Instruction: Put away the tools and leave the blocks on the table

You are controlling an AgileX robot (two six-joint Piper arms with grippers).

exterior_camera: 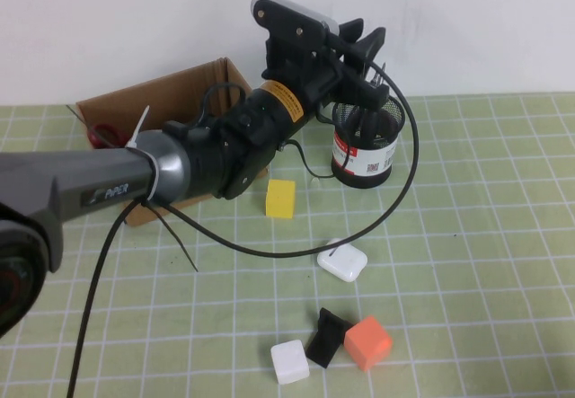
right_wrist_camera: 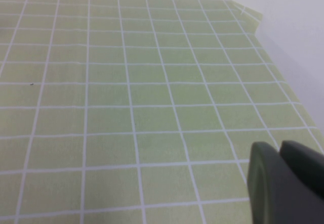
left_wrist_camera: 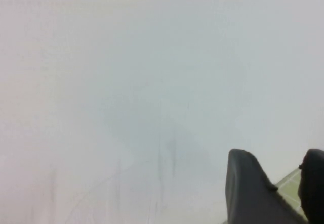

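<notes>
Left gripper (exterior_camera: 364,40) sits in the upper middle of the high view, raised just above the rim of a black mesh cup (exterior_camera: 367,146); its dark fingers (left_wrist_camera: 253,193) show a narrow gap in the left wrist view and nothing lies between them.

Far left in the high view, the red scissors (exterior_camera: 105,135) lie inside a cardboard box (exterior_camera: 171,92), partly hidden by the left arm. Right of the box, near the frame's centre, the yellow block (exterior_camera: 281,199) stands on the table (exterior_camera: 485,236). Dark thin rods stand in the mesh cup, just right of it; which tools they are I cannot tell. Lower, a white case (exterior_camera: 342,260) lies near the middle. Along the bottom edge sit the white block (exterior_camera: 290,361), the black block (exterior_camera: 327,337) touching the orange block (exterior_camera: 368,342).

Right gripper (right_wrist_camera: 283,183) appears only in the right wrist view, at the lower right, low over bare mat; it is shut on nothing.
</notes>
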